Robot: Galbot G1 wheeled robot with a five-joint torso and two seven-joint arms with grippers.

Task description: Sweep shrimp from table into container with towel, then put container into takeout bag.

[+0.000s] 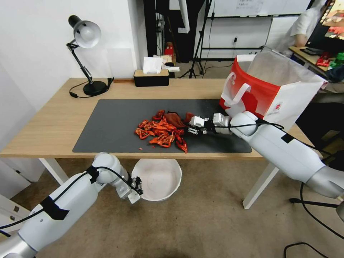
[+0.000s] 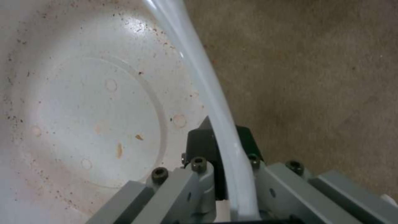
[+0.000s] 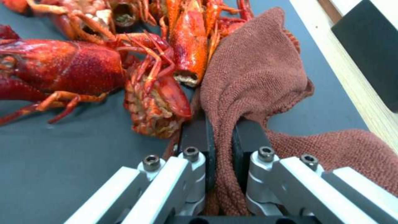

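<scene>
A heap of red-orange shrimp [image 1: 160, 132] lies on the dark mat near the table [image 1: 46, 125] front edge. The rust-brown towel [image 1: 174, 118] sits at the heap's far right side, and my right gripper [image 1: 191, 124] is shut on it. In the right wrist view the towel [image 3: 253, 71] is pinched between the black pads [image 3: 198, 137] and presses against the shrimp [image 3: 83, 65]. Below the table's front edge, my left gripper [image 1: 138, 187] is shut on the rim of the white container [image 1: 159, 177]. The left wrist view shows the container [image 2: 83, 109] bare inside, with its rim between the left gripper [image 2: 226, 140] fingers. The red and white takeout bag [image 1: 272, 89] stands open at the table's right end.
A black desk lamp [image 1: 86, 36] and a black tissue box [image 1: 151, 77] stand along the table's back edge. A white table leg [image 1: 258, 188] is below my right arm. Cables [image 1: 315, 215] run over the carpet at the right.
</scene>
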